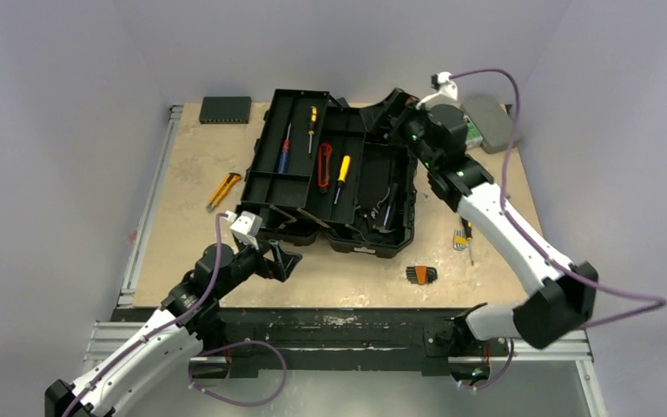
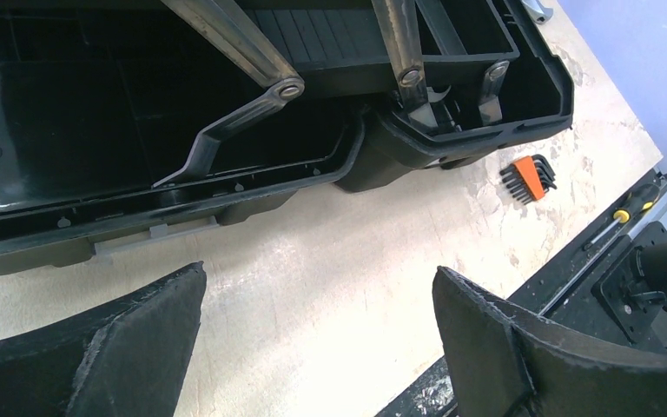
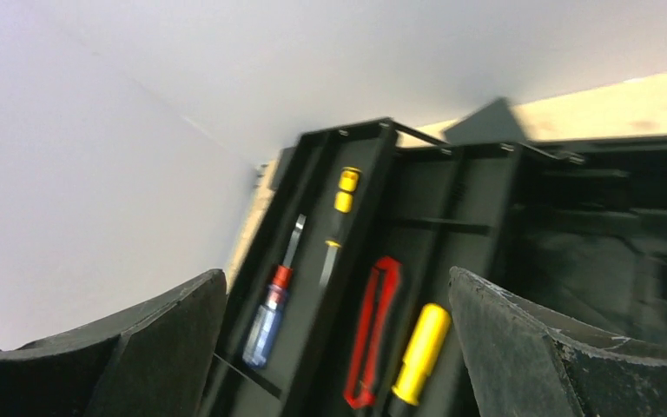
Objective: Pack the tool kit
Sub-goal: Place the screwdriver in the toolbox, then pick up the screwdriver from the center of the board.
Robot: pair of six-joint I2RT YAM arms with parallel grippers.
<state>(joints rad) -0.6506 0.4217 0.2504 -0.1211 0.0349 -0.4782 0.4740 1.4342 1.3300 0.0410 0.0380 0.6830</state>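
Claws first. Left claw [image 2: 320, 274] is spread wide with nothing in it. It hangs over bare table [image 2: 330, 217] just off the toolbox [image 1: 365, 241] near its 7 o'clock corner, not touching it. Right claw [image 3: 337, 276] is also wide open and empty, up over the box's 1 o'clock corner and looking down into it, though that view is a bit blurry.

The box sits open mid-table with its trays [image 1: 274, 181] fanned out toward 9 o'clock. In the trays:
- blue-red screwdriver [image 3: 267, 320]
- yellow-black screwdriver [image 3: 340, 208]
- red tool [image 3: 369, 330]
- yellow-handled driver [image 3: 417, 352]

Loose around the box:
- yellow knife [image 1: 223, 189] at 9 o'clock
- hex keys [image 1: 420, 275] at 5
- loose screwdriver [image 1: 463, 234] at 4, right by the right arm [image 1: 504, 221]

Black device [image 1: 225, 109] is at 11, and the grey case [image 1: 491, 122] at 2 is partly hidden behind that arm.
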